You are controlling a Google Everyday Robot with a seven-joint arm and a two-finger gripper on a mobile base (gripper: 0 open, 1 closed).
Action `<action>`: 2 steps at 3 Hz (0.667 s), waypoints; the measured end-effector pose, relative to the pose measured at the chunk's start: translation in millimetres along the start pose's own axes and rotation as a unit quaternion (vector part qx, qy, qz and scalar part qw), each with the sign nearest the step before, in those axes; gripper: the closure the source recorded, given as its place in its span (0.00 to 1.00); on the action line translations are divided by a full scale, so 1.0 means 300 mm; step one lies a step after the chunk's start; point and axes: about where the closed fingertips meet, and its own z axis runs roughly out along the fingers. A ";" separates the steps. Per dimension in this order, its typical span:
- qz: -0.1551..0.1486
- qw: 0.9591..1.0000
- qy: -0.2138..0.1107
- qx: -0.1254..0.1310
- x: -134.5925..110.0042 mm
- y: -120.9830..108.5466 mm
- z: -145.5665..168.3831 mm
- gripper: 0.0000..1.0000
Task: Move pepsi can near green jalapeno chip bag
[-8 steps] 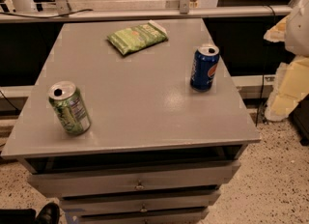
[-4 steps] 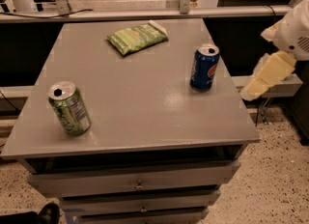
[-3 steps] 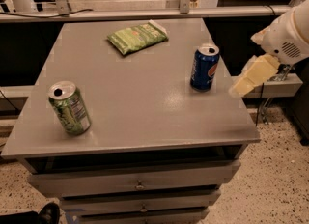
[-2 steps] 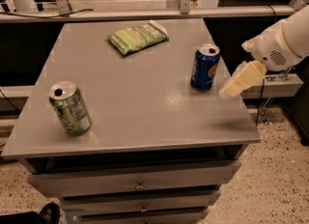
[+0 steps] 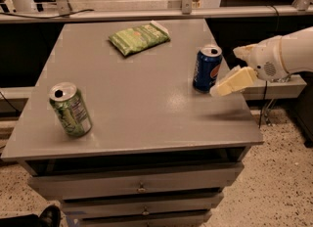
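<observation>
We note dark blue pepsi can near grey metal table's right edge, white gripper just beside, fingers apart, light green crinkled chip bag by far edge, open tabletop between.

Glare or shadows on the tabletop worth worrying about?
Camera view: soft sheen on the table beside the pepsi can; faint shadow below the gripper, which hovers just right of that can; chip bag and green can evenly lit.
</observation>
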 end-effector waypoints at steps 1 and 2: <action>0.015 0.998 -0.066 -0.015 -0.053 0.002 0.056 0.00; 0.024 0.993 -0.109 -0.027 -0.089 0.015 0.099 0.18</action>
